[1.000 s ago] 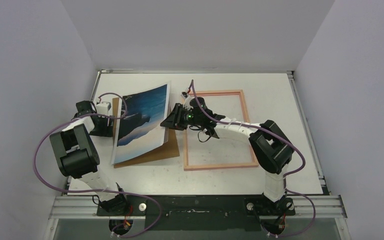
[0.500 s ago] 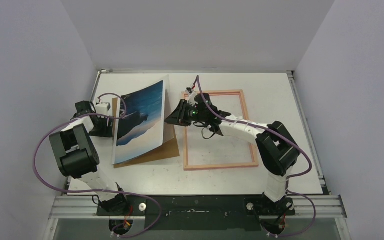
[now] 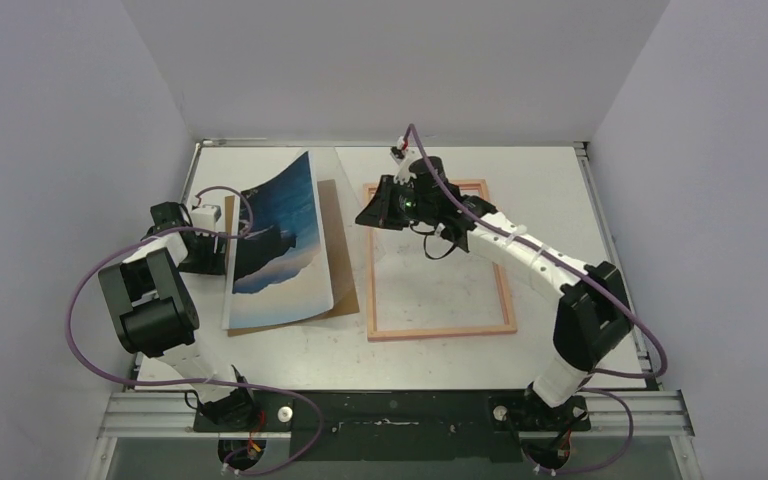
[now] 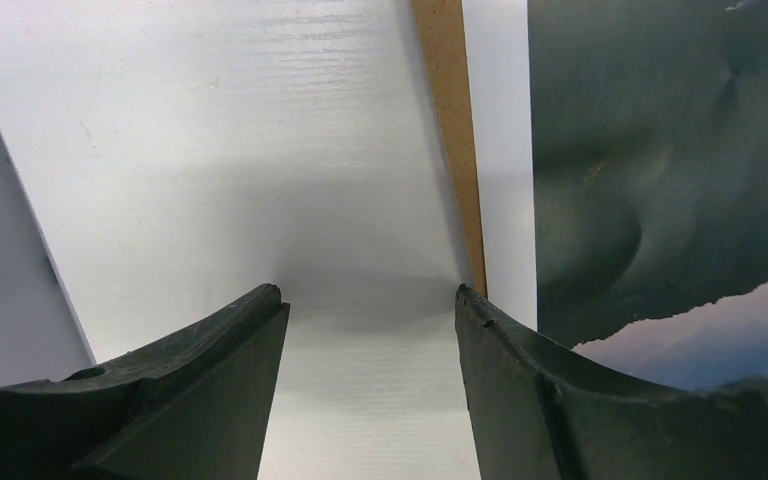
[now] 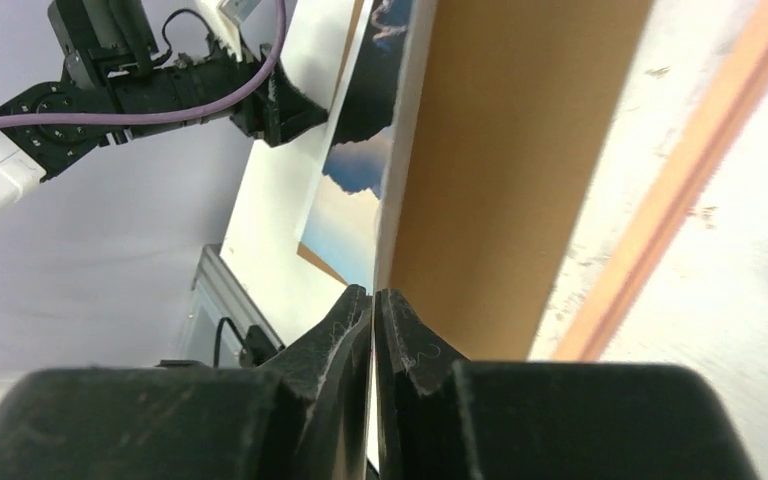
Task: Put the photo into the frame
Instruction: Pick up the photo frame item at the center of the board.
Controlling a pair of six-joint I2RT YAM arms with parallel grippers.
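Note:
The photo, blue sky with pale clouds at its near end, lies left of centre with its right edge tipped up steeply. In the right wrist view my right gripper is shut on the edge of a clear sheet that is coming away from the photo. From above, this gripper hangs over the far left corner of the frame, whose thin pink rails lie flat at centre right. My left gripper rests at the photo's left edge. Its jaws stand open with only bare table between them.
A brown backing board lies under the photo, and its right strip shows between the photo and the frame's left rail. White walls close in the table on three sides. Purple cables loop around both arms.
My right gripper has closed and moved up and toward the far right. The photo's right edge has tipped steeper, uncovering more of the board. The left arm has not moved.

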